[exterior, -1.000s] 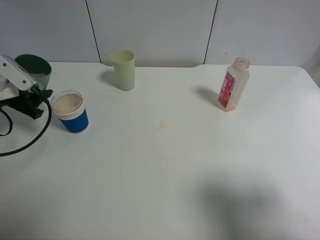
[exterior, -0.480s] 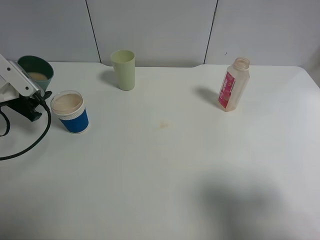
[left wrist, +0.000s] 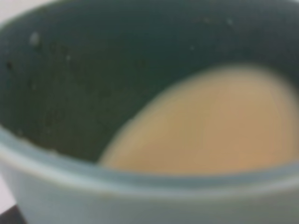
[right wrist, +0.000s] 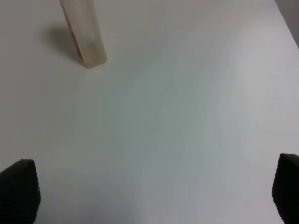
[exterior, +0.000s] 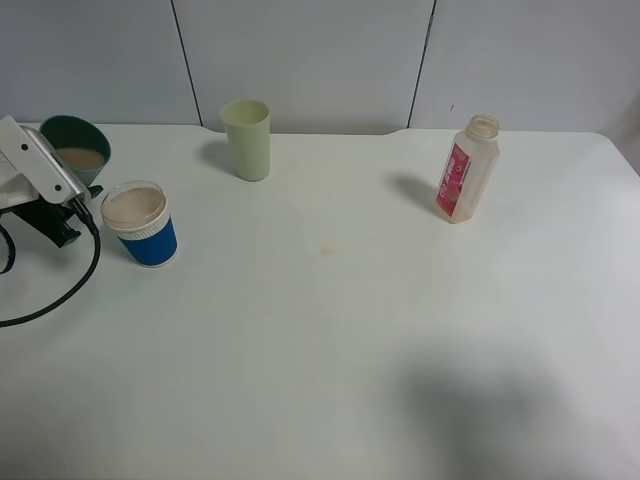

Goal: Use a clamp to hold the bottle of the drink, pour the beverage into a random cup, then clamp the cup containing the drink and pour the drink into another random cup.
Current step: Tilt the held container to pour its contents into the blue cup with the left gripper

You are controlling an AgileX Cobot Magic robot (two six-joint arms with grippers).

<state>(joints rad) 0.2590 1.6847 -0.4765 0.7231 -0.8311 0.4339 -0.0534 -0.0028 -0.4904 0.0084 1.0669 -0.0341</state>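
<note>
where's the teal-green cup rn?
Exterior high view: the teal-green cup is tilted at the far left edge, just behind the blue cup and well left of the pale yellow-green tumbler.

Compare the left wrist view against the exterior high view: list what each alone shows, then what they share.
Only the left wrist view: a close look inside the teal-green tumbler, with pale specks on its dark inner wall.
Only the exterior high view: the nearly full blue cup, the pale yellow-green tumbler, the bottle standing upright on the white table, and the left arm's black fingers at the teal-green tumbler.
Both: the teal-green tumbler with the beverage in it.
</note>
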